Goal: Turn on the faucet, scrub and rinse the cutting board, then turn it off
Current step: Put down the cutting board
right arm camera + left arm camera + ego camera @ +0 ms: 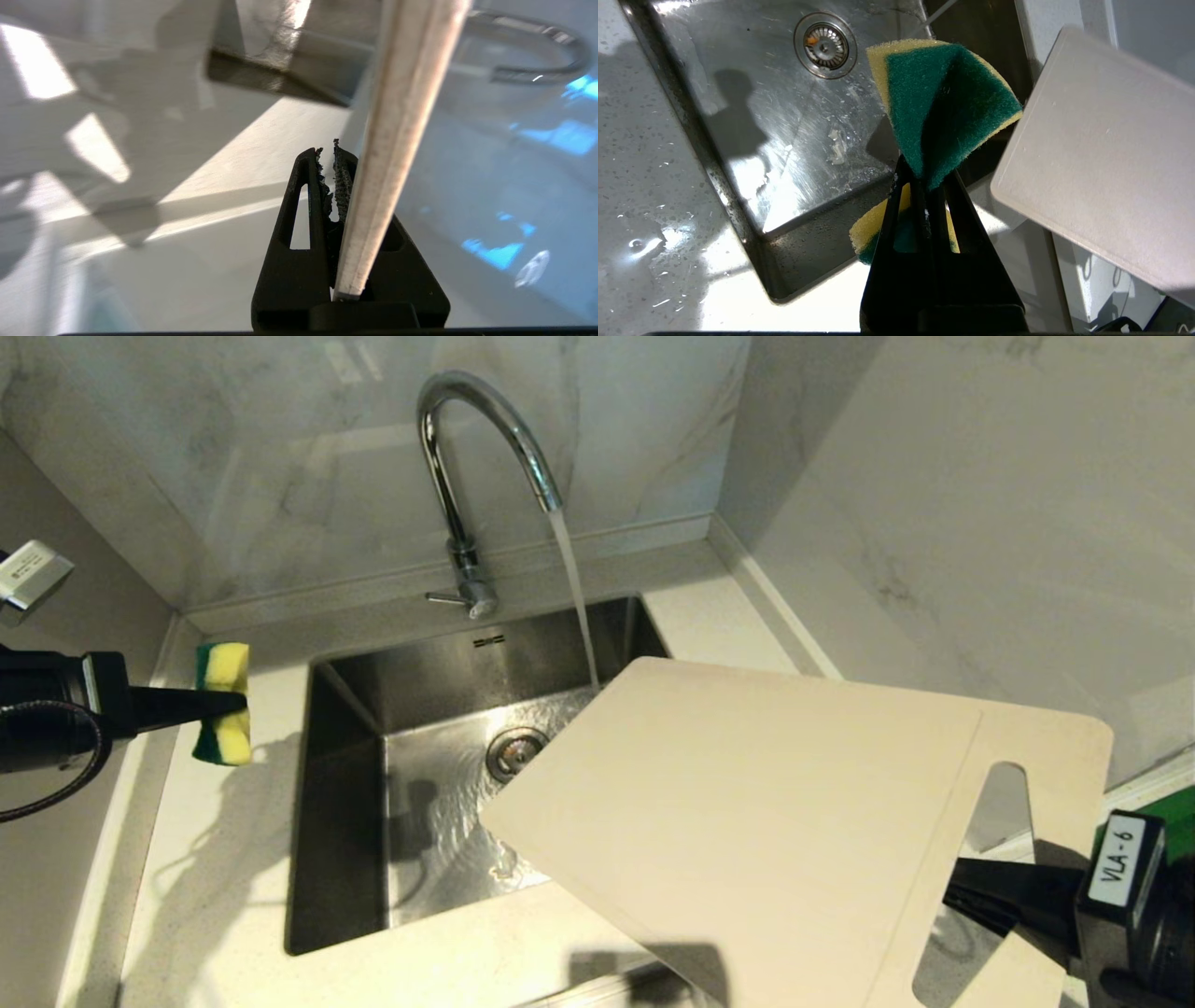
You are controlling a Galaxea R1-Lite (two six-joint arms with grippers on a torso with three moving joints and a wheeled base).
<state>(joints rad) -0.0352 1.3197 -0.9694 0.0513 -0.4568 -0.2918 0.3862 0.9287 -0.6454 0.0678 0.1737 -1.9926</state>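
The chrome faucet (464, 476) stands behind the sink (336, 821), and water (574, 588) runs from its spout into the basin. My right gripper (957, 894) (329, 154) is shut on the handle end of the beige cutting board (747, 821) (397, 116). The board (1101, 154) hangs tilted over the sink's right side, just clear of the stream. At the left, over the counter, my left gripper (233, 705) (924, 175) is shut on a yellow and green sponge (224, 702) (943, 102), pinching it at the middle.
The faucet's thin lever (448, 599) sticks out to the left at its base. The sink drain (515, 751) (825, 44) is wet. Marble walls close off the back and the right. A green flat thing (1178, 821) shows at the right edge.
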